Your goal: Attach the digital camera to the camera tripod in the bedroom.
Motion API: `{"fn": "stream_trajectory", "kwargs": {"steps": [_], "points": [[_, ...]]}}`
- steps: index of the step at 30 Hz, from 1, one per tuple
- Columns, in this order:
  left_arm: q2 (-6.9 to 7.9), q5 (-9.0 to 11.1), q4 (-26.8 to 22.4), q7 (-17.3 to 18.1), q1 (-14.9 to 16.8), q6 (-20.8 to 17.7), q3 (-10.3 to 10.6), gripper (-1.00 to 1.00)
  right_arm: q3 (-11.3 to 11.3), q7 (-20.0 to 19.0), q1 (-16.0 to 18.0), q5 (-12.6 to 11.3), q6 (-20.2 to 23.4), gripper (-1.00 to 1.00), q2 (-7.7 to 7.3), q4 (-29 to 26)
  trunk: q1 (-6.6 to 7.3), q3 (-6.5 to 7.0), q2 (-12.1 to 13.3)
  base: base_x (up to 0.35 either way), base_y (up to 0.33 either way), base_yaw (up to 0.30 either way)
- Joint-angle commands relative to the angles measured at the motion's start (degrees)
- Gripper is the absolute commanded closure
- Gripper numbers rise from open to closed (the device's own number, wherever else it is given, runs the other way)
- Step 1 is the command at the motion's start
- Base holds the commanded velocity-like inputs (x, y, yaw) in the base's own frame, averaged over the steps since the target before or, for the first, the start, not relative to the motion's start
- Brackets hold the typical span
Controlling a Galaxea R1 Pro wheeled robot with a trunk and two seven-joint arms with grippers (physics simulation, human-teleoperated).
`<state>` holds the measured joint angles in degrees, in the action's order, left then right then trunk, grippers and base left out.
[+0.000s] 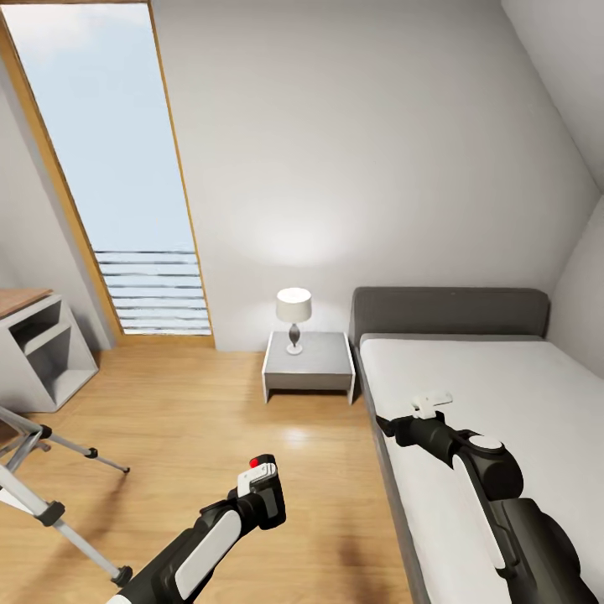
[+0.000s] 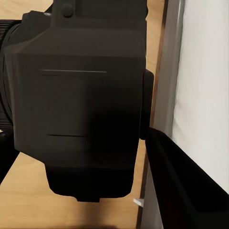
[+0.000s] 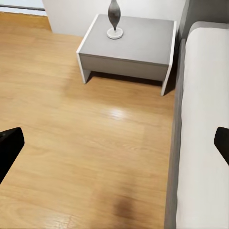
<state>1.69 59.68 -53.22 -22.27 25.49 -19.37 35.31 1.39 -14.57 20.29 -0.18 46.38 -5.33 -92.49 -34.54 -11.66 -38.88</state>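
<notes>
The robot stands in the bedroom, on the light wood floor, facing a white wall with a tall wood-framed window off to its left. Its left gripper is raised low in front of it and is clamped on the digital camera; from the head view I can see the red button on top of the black body, and in the left wrist view the dark camera body sits right between the fingers, close against the lens of that view. The camera tripod stands at the far left edge of the room as the robot sees it, its silver legs and black feet splayed on the floor, well apart from the camera. The right gripper hangs over the edge of the grey-framed bed, and its fingers are spread wide with nothing between them, just floor below. Beside the head of the bed is a low grey nightstand with a small white-shaded lamp standing on it, lit against the wall. A white shelf unit with a wooden top sits in the left corner, under the window's edge, just behind the tripod.
</notes>
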Motion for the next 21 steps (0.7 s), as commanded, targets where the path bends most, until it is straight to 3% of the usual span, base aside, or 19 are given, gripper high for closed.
{"fn": "stream_trajectory", "kwargs": {"steps": [1,21], "points": [[0.07,0.4,-0.1,-0.4,0.1,-0.1,0.2,1.0,0.0,-0.1,0.0,0.0,0.3,-1.0,-0.03,-0.1,-0.03,-0.09,-0.1,0.124,-0.003,0.0],[0.07,0.4,-0.1,-0.2,0.0,-0.1,-2.2,1.0,0.0,-0.1,0.0,0.0,0.3,-1.0,-0.03,-0.1,-0.03,-0.09,-0.1,0.274,-0.001,0.0]]}}
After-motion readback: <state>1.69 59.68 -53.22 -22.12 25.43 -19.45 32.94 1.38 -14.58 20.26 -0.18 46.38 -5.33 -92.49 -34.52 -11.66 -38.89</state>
